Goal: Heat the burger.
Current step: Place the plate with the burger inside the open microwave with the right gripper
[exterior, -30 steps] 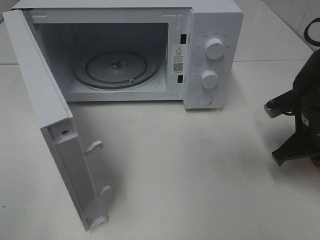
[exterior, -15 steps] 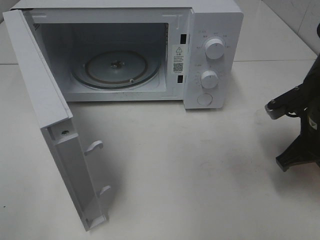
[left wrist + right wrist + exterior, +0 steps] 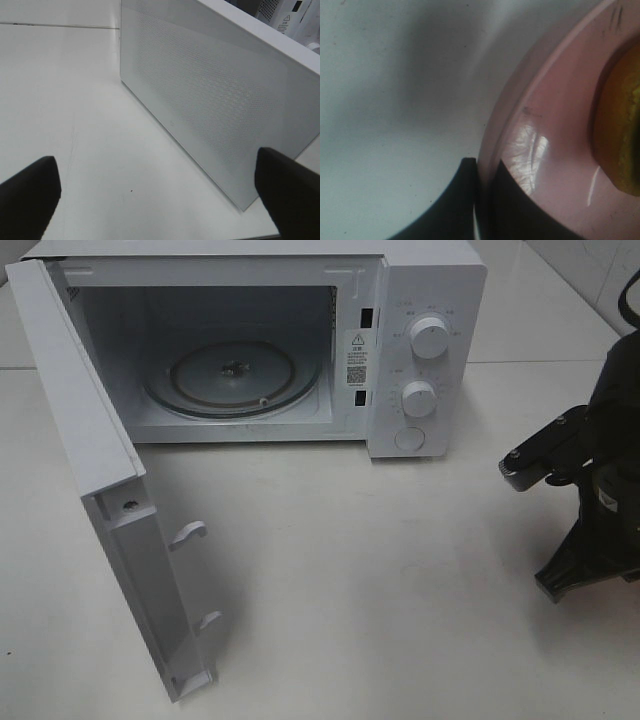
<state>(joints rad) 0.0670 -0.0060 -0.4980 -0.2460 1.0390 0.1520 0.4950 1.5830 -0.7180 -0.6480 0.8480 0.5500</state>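
Cropping hides most of the burger (image 3: 622,125) on the pink plate (image 3: 555,165).

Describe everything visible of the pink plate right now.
Only the right wrist and head views show the pink plate, and just part: glossy, smooth, plastic-looking, with a curved raised rim catching light. The right gripper is shut on that rim, dark fingers on either side. The burger sits on it, golden edge showing. Whether it touches the white surface behind cannot be told.
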